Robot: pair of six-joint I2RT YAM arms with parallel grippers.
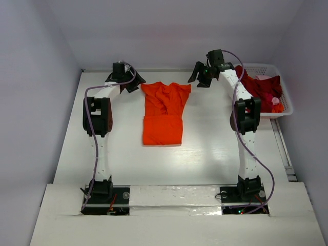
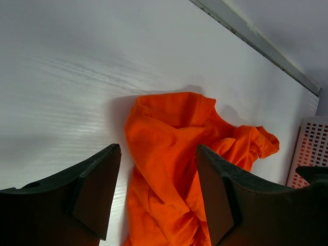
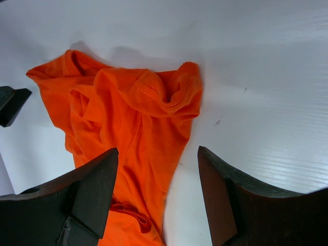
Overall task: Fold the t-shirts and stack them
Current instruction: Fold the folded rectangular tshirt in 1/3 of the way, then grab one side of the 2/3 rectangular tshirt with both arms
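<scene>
One bright orange t-shirt point(image 1: 163, 114) lies on the white table between the two arms. Its near half is a flat folded block and its far half is bunched and wrinkled. My left gripper point(image 1: 132, 84) hovers at the shirt's far left corner. It is open, and the rumpled orange cloth point(image 2: 169, 154) shows below and between its fingers point(image 2: 97, 189), untouched. My right gripper point(image 1: 201, 77) hovers at the far right corner, also open, above the shirt's edge point(image 3: 138, 118) and bare table. Dark red t-shirts point(image 1: 262, 88) are piled in the basket.
A white lattice basket point(image 1: 285, 105) stands at the table's far right, and its wall point(image 2: 310, 148) shows in the left wrist view. The back wall runs just behind both grippers. Side walls close in the table on the left and right.
</scene>
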